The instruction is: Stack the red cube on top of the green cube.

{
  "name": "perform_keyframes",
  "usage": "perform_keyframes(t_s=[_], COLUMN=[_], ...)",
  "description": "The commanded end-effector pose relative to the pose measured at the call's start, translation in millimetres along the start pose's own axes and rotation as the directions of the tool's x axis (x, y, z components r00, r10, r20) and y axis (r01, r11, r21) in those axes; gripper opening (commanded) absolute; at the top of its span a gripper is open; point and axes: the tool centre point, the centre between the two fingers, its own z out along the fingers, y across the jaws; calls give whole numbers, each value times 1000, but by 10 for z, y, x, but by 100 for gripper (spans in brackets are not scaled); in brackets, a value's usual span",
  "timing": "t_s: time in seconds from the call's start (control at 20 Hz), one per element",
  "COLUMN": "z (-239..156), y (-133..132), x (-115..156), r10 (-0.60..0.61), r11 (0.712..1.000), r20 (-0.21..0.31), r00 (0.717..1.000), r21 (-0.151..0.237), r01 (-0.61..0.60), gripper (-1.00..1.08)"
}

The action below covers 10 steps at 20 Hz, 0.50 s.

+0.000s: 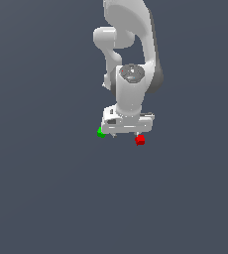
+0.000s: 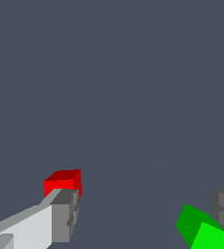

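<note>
red, tiny and plain, the red cube [image 2: 64, 180] lies on the dark grey floor [image 1: 46, 198] just beyond one grey fingertip [image 2: 65, 214], partly hidden by it. being a cube, it has no long axis, and one edge faces the wrist camera. the small bright green cube [image 2: 201, 228], turned cornerwise, lies near the other fingertip and is cut off by the frame edge. the white gripper [image 1: 126, 133] is spread wide, holding nothing, low between the two cubes; its body hides part of the green cube in the exterior view.
</note>
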Motion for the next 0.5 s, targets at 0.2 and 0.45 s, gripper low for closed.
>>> perform_keyframes(t_s=[0.2,0.45], z=[413,637], y=[-531,-809], x=[-291,-447], r10=[-42,-63], r11=[999,998], r20=[10,14], r00=[999,998], r21=[-1,-3], r01=[42,63], gripper=[100,100])
